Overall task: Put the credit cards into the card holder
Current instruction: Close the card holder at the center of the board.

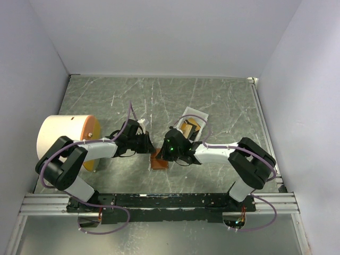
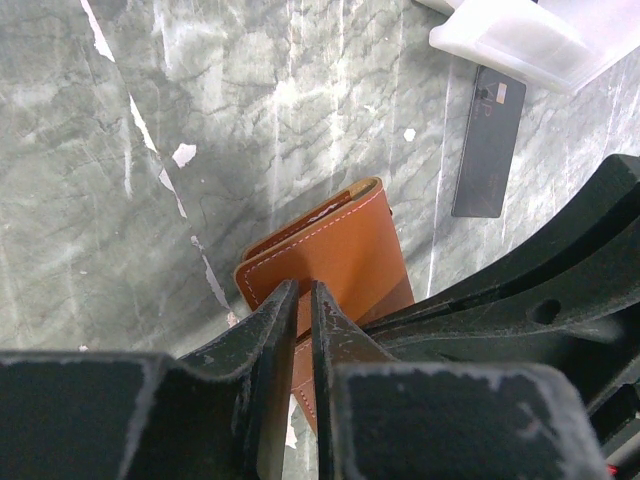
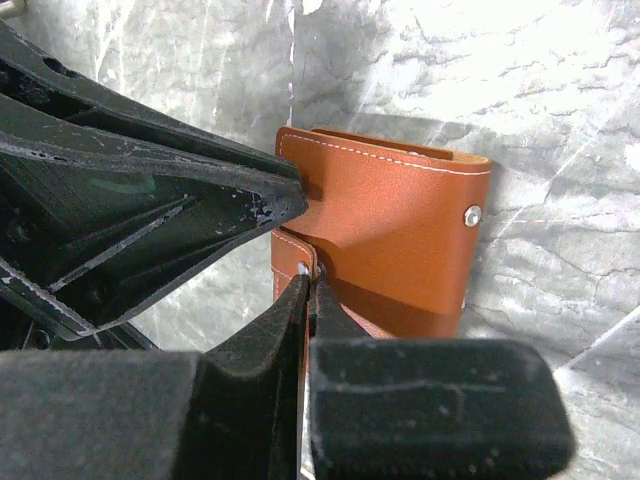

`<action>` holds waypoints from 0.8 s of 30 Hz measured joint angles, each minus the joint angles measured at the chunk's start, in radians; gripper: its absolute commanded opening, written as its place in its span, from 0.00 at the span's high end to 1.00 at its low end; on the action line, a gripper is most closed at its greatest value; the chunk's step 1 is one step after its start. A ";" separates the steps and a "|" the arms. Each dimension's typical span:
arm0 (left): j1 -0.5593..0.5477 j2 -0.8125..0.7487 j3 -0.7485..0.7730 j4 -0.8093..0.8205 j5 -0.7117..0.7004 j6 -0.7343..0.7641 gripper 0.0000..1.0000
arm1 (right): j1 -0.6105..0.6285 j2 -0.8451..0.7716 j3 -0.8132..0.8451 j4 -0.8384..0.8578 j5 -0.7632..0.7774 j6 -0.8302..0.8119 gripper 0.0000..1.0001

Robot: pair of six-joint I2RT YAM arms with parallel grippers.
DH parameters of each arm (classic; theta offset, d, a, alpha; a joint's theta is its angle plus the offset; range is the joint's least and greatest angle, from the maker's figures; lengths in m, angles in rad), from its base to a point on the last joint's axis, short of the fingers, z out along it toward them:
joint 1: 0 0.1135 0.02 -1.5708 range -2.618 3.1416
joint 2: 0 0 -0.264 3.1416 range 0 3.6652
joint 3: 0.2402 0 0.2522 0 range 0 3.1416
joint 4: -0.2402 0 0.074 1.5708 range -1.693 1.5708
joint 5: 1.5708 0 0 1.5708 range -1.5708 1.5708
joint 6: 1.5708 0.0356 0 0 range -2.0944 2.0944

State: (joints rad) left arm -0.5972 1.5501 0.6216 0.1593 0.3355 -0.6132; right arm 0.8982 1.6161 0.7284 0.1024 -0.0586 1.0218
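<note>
Nipped narrow on card holder [image 3: 390, 235] by left end effector [image 3: 296, 195] and right end effector [image 3: 308, 282]; from left wrist only, dark credit card [image 2: 488, 140].

No legible txt anywhere.

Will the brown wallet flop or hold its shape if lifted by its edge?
Probably holds shape: the card holder shows flat panels. Its smooth leather may slip, since left gripper and right gripper pinch only its edge. Thin, so likely light.
</note>
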 measured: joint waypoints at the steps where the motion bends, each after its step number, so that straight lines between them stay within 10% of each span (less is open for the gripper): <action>1: 0.000 0.000 0.000 0.000 0.000 0.000 0.77 | 0.000 0.000 0.000 -0.001 0.001 0.001 1.00; 24: 0.000 -0.026 -0.016 -0.013 0.000 0.000 0.76 | 0.001 0.038 0.074 -0.110 0.013 0.011 1.00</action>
State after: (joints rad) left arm -0.5972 1.5238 0.6052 0.1463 0.3359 -0.6136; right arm 0.8989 1.6543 0.8028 -0.0074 -0.0456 1.0328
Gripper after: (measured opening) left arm 0.236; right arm 0.007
